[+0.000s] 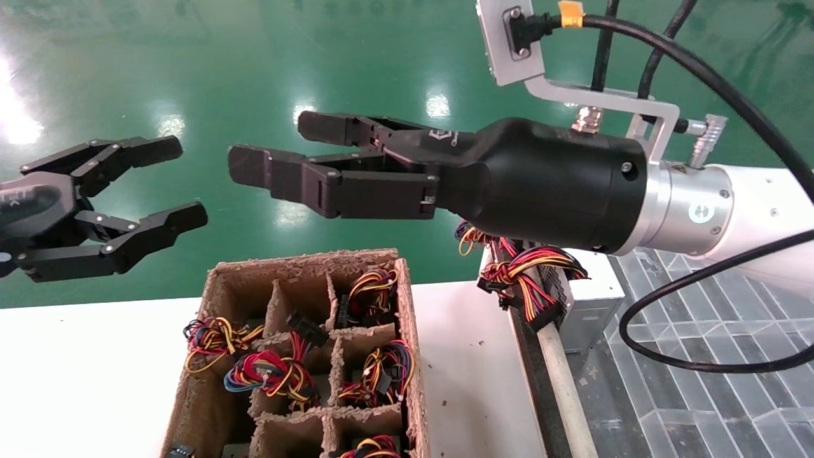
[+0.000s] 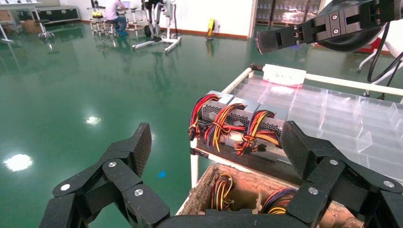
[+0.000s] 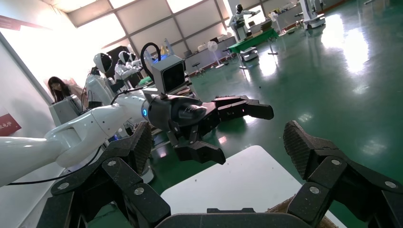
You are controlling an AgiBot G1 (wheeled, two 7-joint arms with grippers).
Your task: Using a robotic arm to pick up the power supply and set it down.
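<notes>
Three grey power supplies with mesh sides and tied wire bundles stand in a row at the cart's edge. I cannot tell which one is the task's. In the head view one grey box shows below the robotic arm. My right gripper hangs open and empty in the air above the cardboard box, left of the cart. My left gripper hovers open and empty at the far left over the table's back edge. Each wrist view shows its own gripper open: left, right.
A cardboard divider box holding coloured wire bundles in its cells sits on the white table. To the right stands a cart with clear plastic trays and a white rail. Green floor lies beyond.
</notes>
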